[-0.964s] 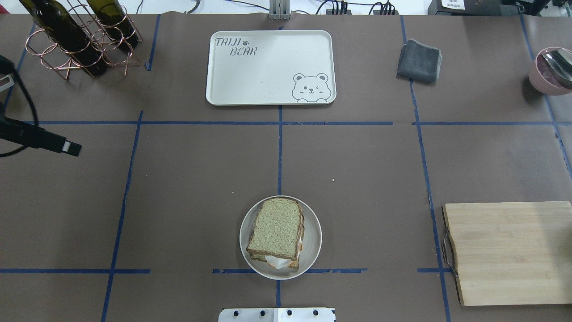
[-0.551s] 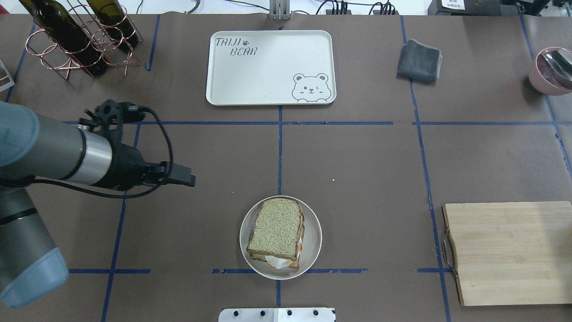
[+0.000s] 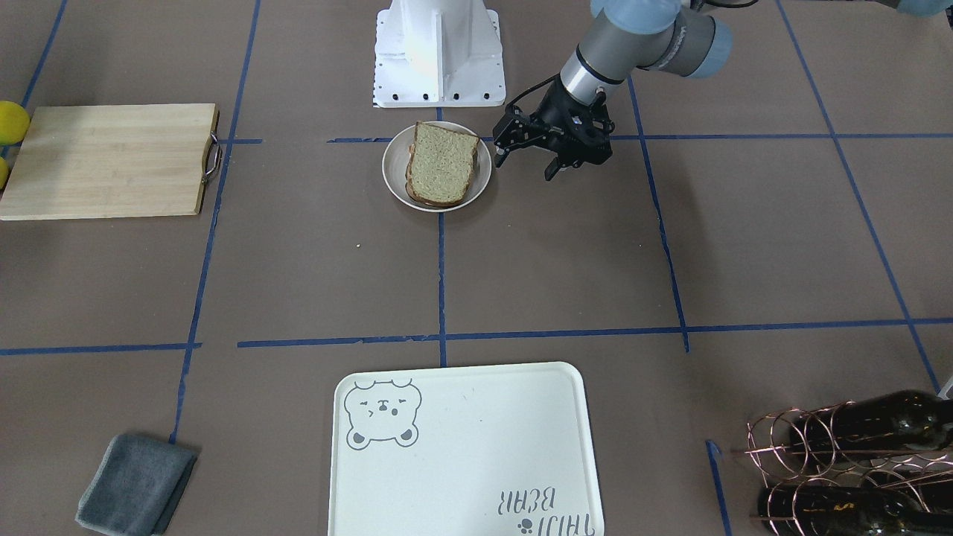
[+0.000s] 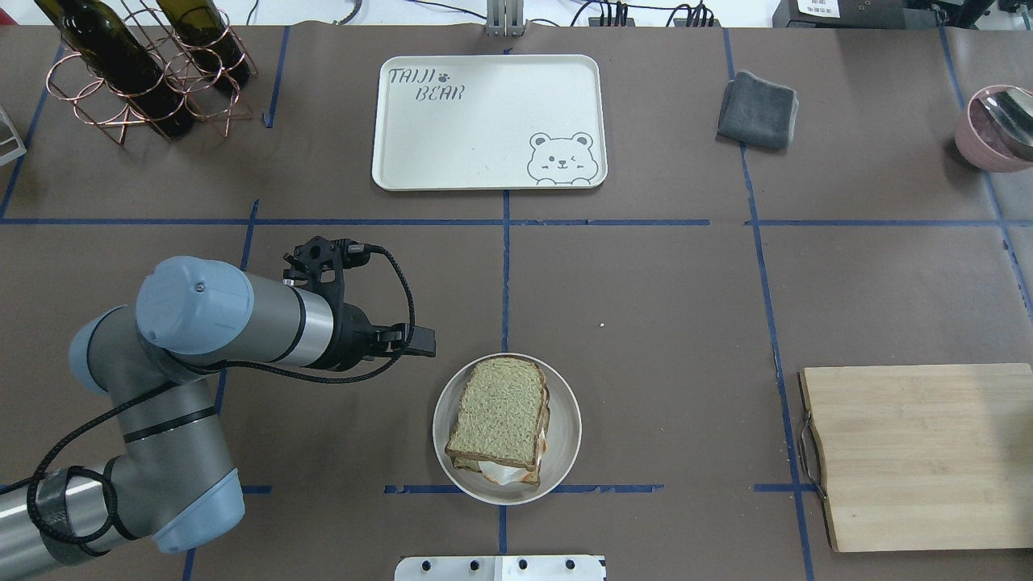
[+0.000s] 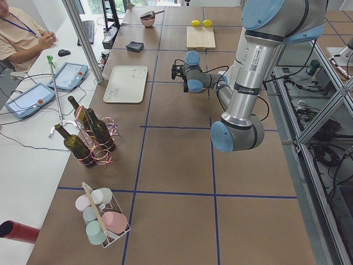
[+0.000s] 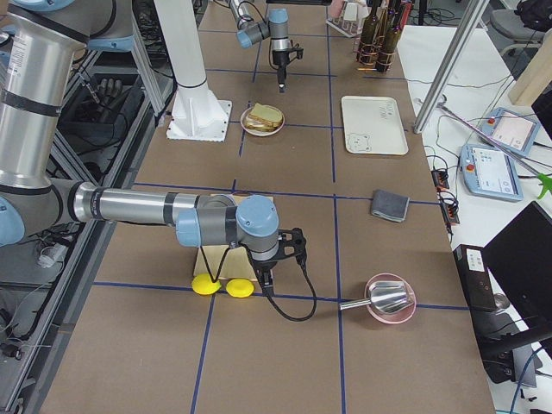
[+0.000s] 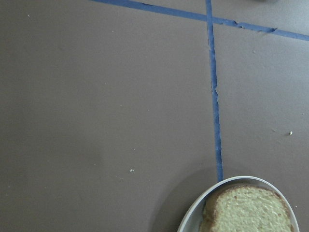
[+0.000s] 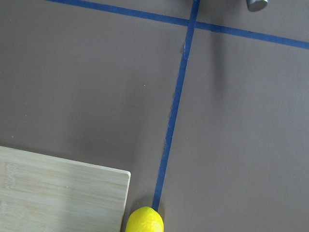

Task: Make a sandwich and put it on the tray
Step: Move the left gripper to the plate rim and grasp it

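Observation:
The sandwich (image 4: 500, 415) lies on a small round off-white plate (image 4: 566, 440) at the near middle of the table: wholemeal bread on top, white egg showing at its near edge. It also shows in the front view (image 3: 441, 164) and at the bottom edge of the left wrist view (image 7: 251, 212). The cream tray (image 4: 484, 121) with a bear drawing lies at the far middle, with nothing on it. My left gripper (image 3: 525, 165) (image 4: 421, 345) is open and holds nothing, just left of the plate. My right gripper (image 6: 263, 280) shows only in the exterior right view; it holds nothing, but I cannot tell whether it is open or closed.
A wooden cutting board (image 4: 920, 452) lies near right, with two lemons (image 6: 222, 286) beside it. A grey cloth (image 4: 757, 109) and a pink bowl with a spoon (image 4: 997, 125) are far right. A wire rack of wine bottles (image 4: 145, 73) stands far left.
My left arm has swept in from the table's left edge toward the plate and is still moving toward it. The sandwich, plate and tray have not moved.

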You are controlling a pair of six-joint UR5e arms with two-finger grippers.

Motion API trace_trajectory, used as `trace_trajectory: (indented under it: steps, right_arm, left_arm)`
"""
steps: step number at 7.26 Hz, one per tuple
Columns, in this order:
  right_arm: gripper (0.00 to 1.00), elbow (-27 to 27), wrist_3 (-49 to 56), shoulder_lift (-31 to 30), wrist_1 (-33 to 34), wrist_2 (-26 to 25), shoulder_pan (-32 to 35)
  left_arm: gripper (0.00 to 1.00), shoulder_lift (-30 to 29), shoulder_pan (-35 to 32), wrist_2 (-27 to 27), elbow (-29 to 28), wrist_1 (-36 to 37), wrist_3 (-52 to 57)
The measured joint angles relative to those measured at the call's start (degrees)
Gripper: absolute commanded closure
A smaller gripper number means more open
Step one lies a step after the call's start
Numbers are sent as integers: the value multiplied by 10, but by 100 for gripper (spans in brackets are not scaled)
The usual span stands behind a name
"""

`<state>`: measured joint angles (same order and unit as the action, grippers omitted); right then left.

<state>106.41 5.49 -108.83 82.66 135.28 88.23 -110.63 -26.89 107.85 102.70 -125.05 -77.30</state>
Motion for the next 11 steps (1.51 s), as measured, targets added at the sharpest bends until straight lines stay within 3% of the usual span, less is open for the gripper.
trace_trajectory:
  steps: [1,7,11]
  right_arm:
    - [0,0,0,-4,1,2,0]
    - [0,1,1,-4,-4,0,0]
    - [0,1,1,-2,-5,0,0]
  left_arm:
    - [48,2,5,-1,-21,-27,-12]
    - [46,2,41,0,-33,-55,-83]
    - [55,0,72,-2,-37,-70,-92]
